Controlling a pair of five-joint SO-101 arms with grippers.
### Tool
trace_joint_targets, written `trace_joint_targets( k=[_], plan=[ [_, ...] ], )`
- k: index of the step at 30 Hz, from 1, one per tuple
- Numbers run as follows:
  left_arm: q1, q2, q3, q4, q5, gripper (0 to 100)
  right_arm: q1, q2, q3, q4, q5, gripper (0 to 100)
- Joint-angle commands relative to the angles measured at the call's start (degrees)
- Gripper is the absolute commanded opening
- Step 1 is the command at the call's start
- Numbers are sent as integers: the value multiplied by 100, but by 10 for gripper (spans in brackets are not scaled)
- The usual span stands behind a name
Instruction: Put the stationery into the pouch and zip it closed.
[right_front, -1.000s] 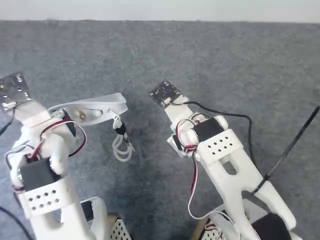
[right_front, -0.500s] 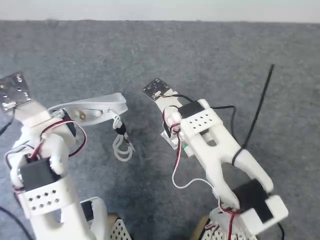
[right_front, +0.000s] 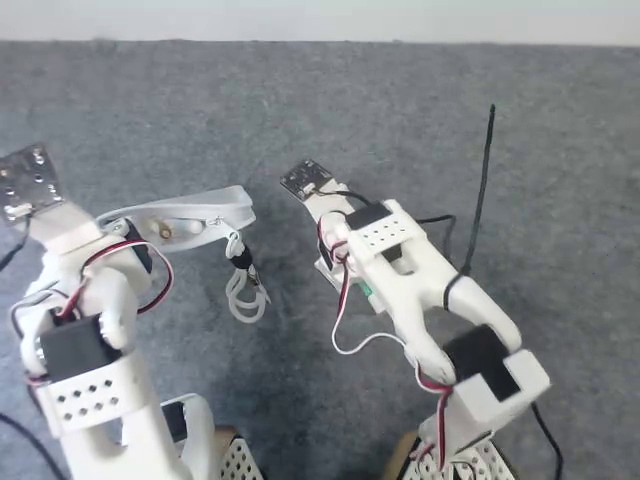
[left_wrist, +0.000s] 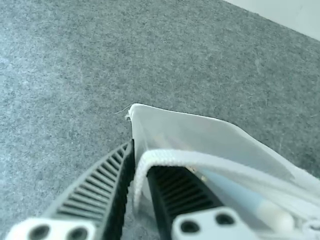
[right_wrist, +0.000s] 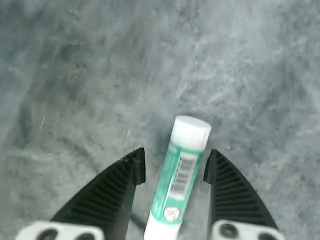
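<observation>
Fingers (right_wrist: 120, 185) of the right gripper (right_wrist: 175, 155) stand spread to either side of a glue stick (right_wrist: 181, 175) without pressing it, and the left gripper (left_wrist: 141, 160) is clenched on the rim of the pouch (left_wrist: 200, 135).

Green and white, with its white cap pointing away from the wrist, the glue stick lies flat on the grey carpet (right_front: 500, 90). It is out beyond the pouch's free end and apart from it, with a gap to each ribbed finger. The pouch is pale and see-through, its white zip edge pinched between the left fingers. A zip pull (right_front: 243, 285) with looped white cord trails from near its free end. The short-piled, speckled carpet spreads all round the pouch; beyond the pouch, at the carpet's far edge, runs a pale strip of wall (right_front: 320, 18).
</observation>
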Motion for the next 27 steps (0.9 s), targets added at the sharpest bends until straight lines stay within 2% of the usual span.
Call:
trace_joint_targets(
  k=[1, 12, 23, 27],
  plan=[
    [-18, -88, -66, -211, -35, 9, -13, 189, -598, 84, 0, 161],
    [-18, -88, -66, -202, -35, 9, -4, 760, -985, 75, 0, 2],
    [-18, -88, -66, -202, -35, 9, 4, 523, -967, 576, -35, 6],
    [-18, -88, -66, -202, -35, 9, -4, 189, -949, 848, -440, 6]
  ],
)
